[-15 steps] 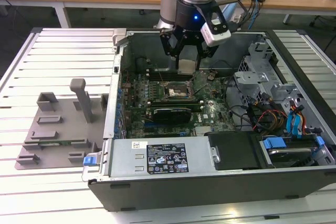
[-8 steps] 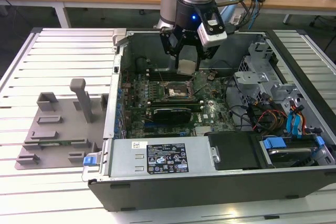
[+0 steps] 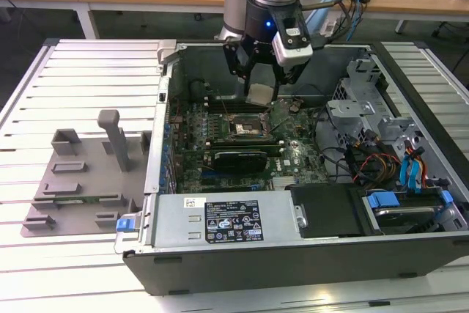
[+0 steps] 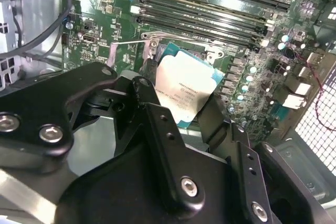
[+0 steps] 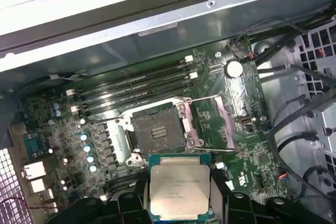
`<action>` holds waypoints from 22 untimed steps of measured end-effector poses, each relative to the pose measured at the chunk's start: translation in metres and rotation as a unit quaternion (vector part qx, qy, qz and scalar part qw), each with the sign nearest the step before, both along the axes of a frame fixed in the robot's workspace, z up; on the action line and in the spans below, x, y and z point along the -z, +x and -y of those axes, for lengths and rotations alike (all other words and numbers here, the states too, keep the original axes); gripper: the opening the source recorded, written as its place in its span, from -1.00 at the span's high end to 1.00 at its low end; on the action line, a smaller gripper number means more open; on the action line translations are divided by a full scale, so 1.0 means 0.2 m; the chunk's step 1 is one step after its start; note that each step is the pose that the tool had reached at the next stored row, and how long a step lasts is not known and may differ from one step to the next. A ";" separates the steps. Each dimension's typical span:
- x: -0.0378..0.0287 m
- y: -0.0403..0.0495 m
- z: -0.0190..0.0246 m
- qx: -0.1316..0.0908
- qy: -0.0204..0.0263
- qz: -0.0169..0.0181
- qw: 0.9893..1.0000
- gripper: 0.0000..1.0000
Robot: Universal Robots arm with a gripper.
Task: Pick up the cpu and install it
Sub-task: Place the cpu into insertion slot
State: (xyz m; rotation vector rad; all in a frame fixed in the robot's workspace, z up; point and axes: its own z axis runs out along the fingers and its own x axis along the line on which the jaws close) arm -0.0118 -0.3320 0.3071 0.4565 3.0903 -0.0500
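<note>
While the computer case (image 3: 308, 262) lies open on its side, the green motherboard (image 3: 297, 155) inside it is laid bare, and the grey fixture plate (image 3: 73, 188) with its upright posts sits outside the case, toward the exterior view's left. Over the board hangs the gripper (image 3: 261, 89), its jaws about half open on opposite edges of the cpu (image 5: 178, 190), which is held clear above the board. The pick-up looks done. The seating is not, for the black socket (image 5: 157, 132) shows bare and the chip hovers just beside it, not in it. The metal load frame (image 5: 210, 124) is swung open to one side, so nothing covers the socket. Memory slots (image 5: 131, 85) run close along one flank, and loose cables (image 5: 299, 108) lie well apart by the case wall
</note>
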 end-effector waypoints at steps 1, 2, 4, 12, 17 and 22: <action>0.000 0.000 0.000 0.006 0.000 0.000 1.000 -0.11; 0.000 0.000 0.000 0.012 -0.001 0.000 1.000 -0.11; 0.000 0.000 0.000 0.024 -0.001 0.000 1.000 -0.11; 0.002 0.000 0.000 0.082 -0.003 0.000 0.997 -0.11; 0.003 0.000 0.000 0.105 -0.004 0.000 0.994 -0.11; 0.003 0.000 0.000 0.134 -0.004 0.000 0.991 -0.11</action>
